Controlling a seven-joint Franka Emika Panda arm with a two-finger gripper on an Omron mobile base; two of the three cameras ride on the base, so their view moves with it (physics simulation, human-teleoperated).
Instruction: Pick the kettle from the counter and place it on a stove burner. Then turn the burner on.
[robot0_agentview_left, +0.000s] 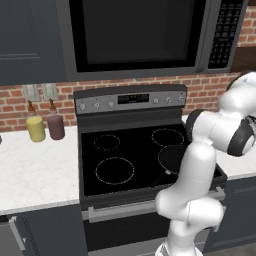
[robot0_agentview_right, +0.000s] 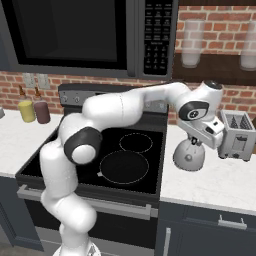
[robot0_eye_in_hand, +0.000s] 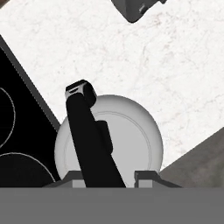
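Observation:
The kettle (robot0_agentview_right: 189, 156), a pale dome, stands on the white counter (robot0_agentview_right: 215, 182) just right of the stove (robot0_agentview_right: 125, 162). From above, my gripper (robot0_agentview_right: 193, 142) comes down onto its top. In the hand view the kettle (robot0_eye_in_hand: 131, 131) lies right below, and its dark handle (robot0_eye_in_hand: 87, 131) runs between my gripper (robot0_eye_in_hand: 109, 177) fingertips (robot0_eye_in_hand: 78, 176), which sit close on both sides of it. The kettle rests on the counter (robot0_eye_in_hand: 153, 57) beside the stove's black edge (robot0_eye_in_hand: 17, 109). The stove (robot0_agentview_left: 125, 150) shows four rings and a knob panel (robot0_agentview_left: 130, 100).
A silver toaster (robot0_agentview_right: 235, 135) stands close to the right of the kettle. A yellow bottle (robot0_agentview_left: 36, 128) and a maroon bottle (robot0_agentview_left: 55, 126) stand at the back of the left counter. The microwave (robot0_agentview_left: 135, 35) hangs above the stove. My arm (robot0_agentview_left: 200, 165) spans the stove's right half.

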